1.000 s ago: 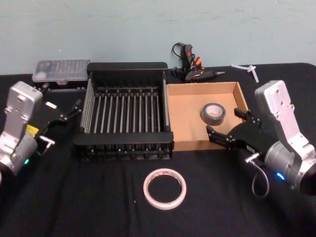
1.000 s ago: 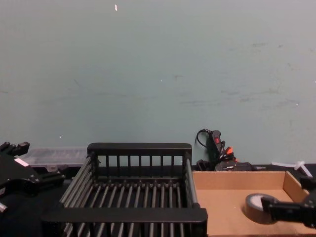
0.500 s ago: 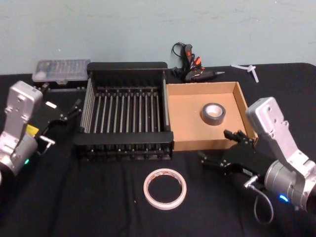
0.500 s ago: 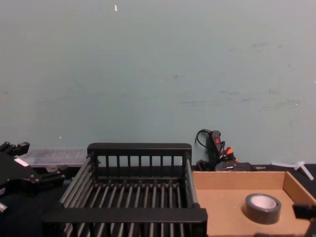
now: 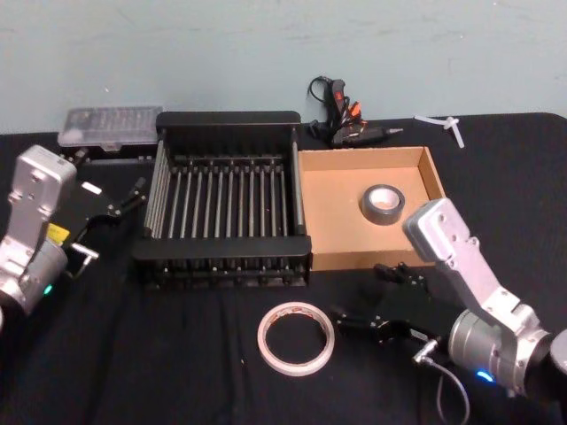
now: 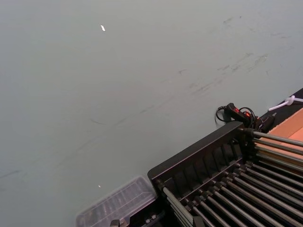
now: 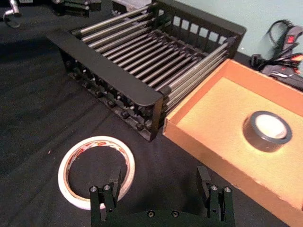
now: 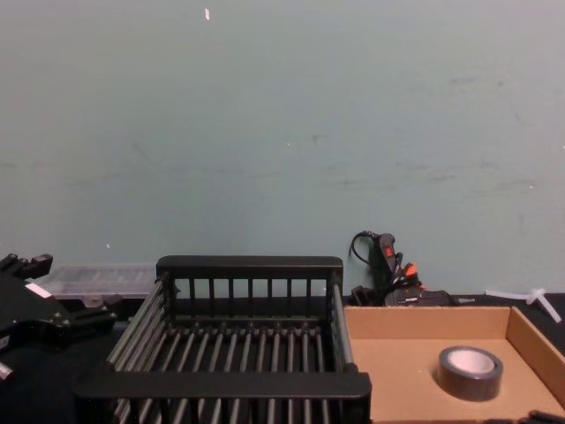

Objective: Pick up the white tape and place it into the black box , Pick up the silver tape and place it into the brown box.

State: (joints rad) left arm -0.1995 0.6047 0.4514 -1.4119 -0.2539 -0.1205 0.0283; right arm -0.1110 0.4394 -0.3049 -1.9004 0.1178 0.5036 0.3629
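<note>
The white tape [image 5: 297, 338] lies flat on the black cloth in front of the black box [image 5: 226, 119]. My right gripper [image 5: 361, 297] is open just to its right; in the right wrist view one finger [image 7: 113, 182] hangs over the near edge of the white tape [image 7: 75, 153]. The silver tape [image 5: 383, 203] lies flat inside the brown box [image 5: 337, 212], also seen as a grey roll [image 8: 470, 382] from the chest. The black box holds nothing. My left gripper [image 5: 111, 177] is open and parked left of the black box.
A glue gun [image 5: 341, 119] with its cable lies behind the boxes by the wall. A clear plastic case [image 5: 106, 127] sits at the back left and a white cross-shaped piece [image 5: 447, 124] at the back right. Black cloth covers the table.
My right gripper has drawn back from the brown box's front wall and swung forward and left, down beside the white tape. The silver tape stayed in the brown box. The left arm has not moved.
</note>
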